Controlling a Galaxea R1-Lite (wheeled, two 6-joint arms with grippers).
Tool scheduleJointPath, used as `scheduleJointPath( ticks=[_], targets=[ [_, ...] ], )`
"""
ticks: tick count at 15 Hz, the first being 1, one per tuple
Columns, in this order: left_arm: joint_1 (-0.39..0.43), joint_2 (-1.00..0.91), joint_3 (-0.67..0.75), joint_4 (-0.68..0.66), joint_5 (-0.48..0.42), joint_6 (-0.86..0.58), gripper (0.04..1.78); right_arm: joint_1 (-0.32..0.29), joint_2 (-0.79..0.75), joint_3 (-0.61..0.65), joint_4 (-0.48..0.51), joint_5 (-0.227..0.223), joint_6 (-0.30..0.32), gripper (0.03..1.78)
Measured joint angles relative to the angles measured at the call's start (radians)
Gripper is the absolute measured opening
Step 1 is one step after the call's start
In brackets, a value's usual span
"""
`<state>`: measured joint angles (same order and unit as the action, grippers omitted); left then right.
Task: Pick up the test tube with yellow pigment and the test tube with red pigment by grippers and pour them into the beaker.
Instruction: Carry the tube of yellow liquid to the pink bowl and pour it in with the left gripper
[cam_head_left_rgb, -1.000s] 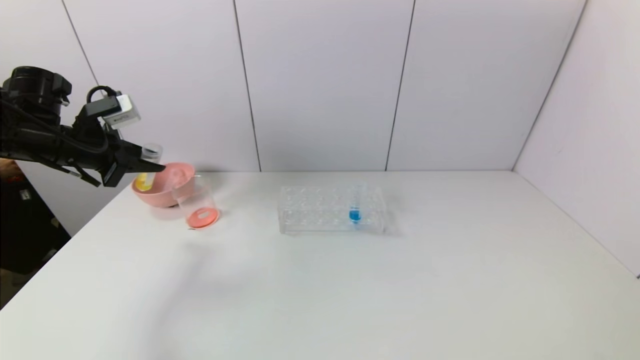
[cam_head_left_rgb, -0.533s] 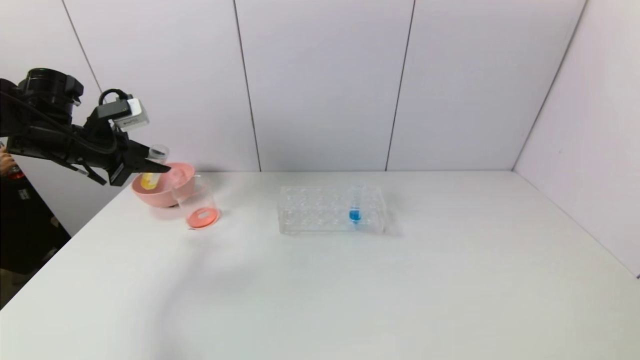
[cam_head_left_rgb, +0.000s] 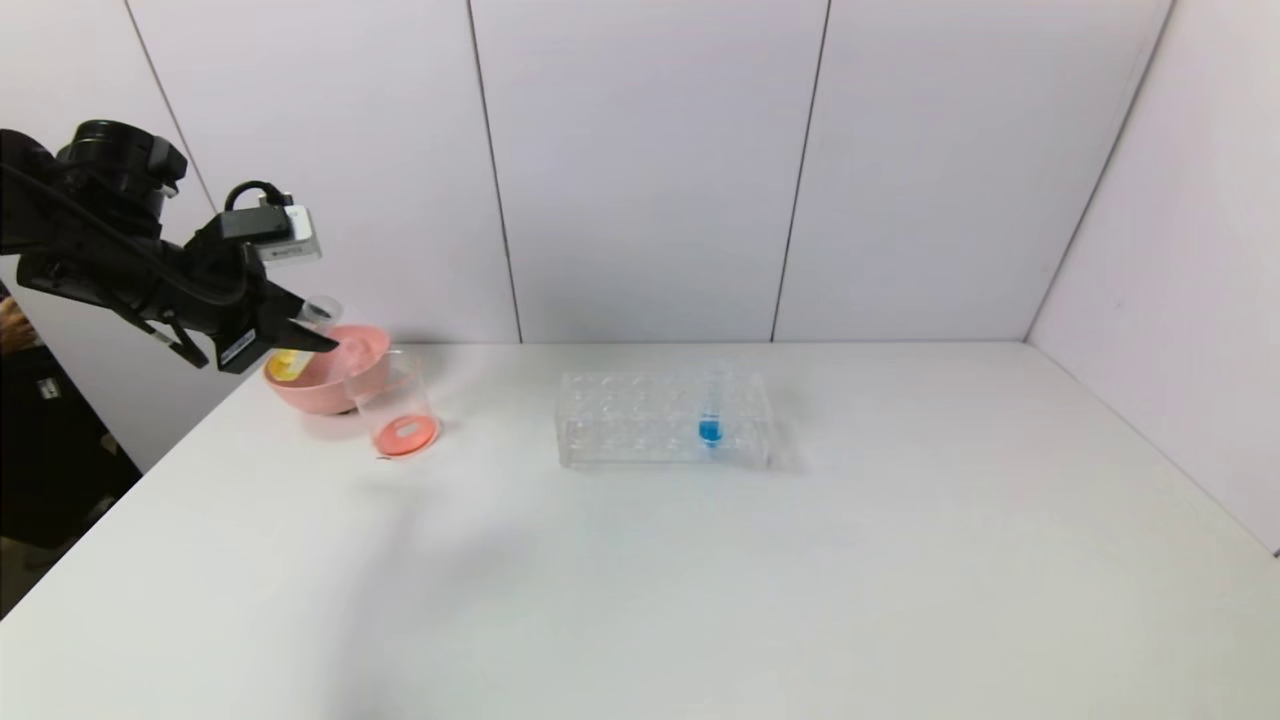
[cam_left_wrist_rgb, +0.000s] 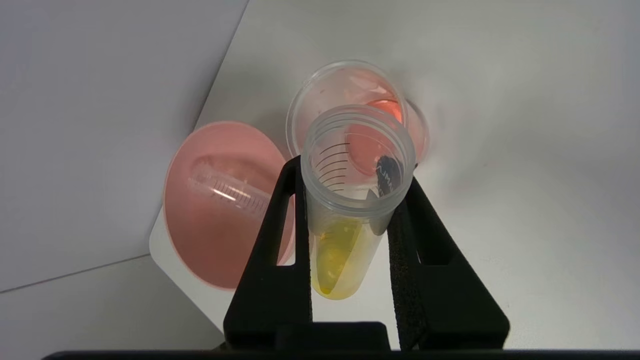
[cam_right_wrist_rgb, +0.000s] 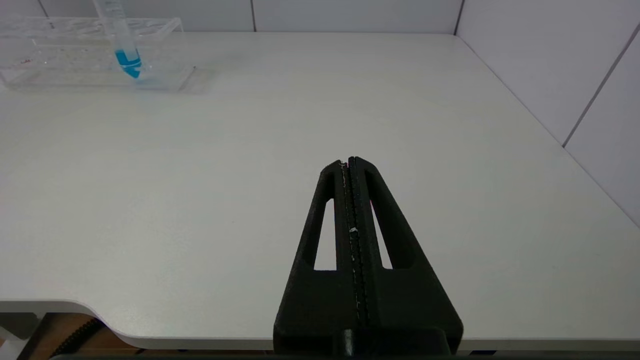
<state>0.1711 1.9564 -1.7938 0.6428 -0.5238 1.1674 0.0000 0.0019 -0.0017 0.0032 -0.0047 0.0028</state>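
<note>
Raised left gripper (cam_head_left_rgb: 318, 336) clamps tilted yellow tube (cam_left_wrist_rgb: 345, 225) left of beaker (cam_head_left_rgb: 392, 405).

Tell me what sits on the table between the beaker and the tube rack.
Nothing does: in the head view the table is bare between the beaker and the tube rack. The pink bowl sits on the beaker's other side.

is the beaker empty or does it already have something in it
Not empty: the beaker holds a shallow orange-red layer at its bottom. The yellow tube in the left claw keeps its liquid.
</note>
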Motion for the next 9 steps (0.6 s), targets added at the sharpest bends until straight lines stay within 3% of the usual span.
scheduleJointPath(
  ticks=[3, 9],
  targets=[
    [-0.010, 0.012, -0.074, 0.102, 0.101, 0.037, 0.45, 0.000, 0.000, 0.000, 0.000, 0.000, 0.000, 0.11],
    [-0.030, 0.039, -0.150, 0.175, 0.226, 0.034, 0.45, 0.000, 0.000, 0.000, 0.000, 0.000, 0.000, 0.11]
  ],
)
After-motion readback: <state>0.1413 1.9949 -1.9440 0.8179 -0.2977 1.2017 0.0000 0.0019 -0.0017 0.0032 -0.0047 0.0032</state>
